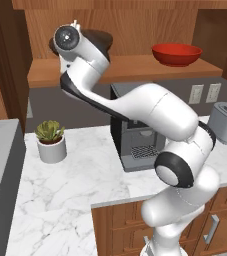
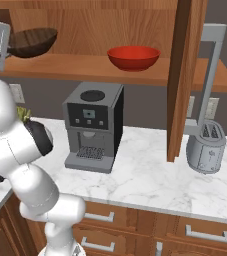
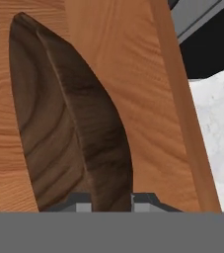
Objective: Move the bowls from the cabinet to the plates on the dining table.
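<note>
Cabinet shelf: jaws on brown bowl rim

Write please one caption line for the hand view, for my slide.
Gripper shut on the rim of the dark wooden bowl above the cabinet shelf.

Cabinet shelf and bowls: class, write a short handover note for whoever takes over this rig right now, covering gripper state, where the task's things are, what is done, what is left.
Gripper: shut on the rim of the brown bowl, which is held above the left end of the open cabinet shelf.
Red bowl: untouched, further right on the same shelf.
Done: brown bowl gripped, not yet carried away from the shelf.
Left: carry the brown bowl to a plate on the dining table, return for the red bowl and do the same.
</note>
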You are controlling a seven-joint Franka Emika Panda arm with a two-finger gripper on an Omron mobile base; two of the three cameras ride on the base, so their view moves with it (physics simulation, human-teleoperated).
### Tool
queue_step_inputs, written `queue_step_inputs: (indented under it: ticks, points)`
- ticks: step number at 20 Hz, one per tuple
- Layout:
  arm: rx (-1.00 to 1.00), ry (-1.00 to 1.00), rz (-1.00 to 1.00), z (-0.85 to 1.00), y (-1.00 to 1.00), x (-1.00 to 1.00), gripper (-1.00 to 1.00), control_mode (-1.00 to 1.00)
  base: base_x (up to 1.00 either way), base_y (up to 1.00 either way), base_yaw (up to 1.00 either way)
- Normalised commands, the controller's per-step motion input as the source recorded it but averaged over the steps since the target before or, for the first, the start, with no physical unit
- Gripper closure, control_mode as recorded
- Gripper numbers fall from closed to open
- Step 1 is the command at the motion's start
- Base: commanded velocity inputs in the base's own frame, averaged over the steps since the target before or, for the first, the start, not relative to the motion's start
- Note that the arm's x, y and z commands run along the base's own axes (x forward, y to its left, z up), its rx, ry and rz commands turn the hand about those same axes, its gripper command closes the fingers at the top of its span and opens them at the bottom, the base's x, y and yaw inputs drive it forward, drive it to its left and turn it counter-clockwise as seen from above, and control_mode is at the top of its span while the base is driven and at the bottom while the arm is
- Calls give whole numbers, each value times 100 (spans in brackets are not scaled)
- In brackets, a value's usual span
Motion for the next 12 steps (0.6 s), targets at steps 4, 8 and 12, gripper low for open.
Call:
queue_step_inputs:
  ticks: [4, 8, 12]
  points:
    - [6, -5, -17, 5, 2, -21, 100, -100, 0, 0, 0]
    - [9, -12, -16, -11, 10, -17, 100, -100, 0, 0, 0]
    - [12, -11, -15, -7, 12, -20, 100, -100, 0, 0, 0]
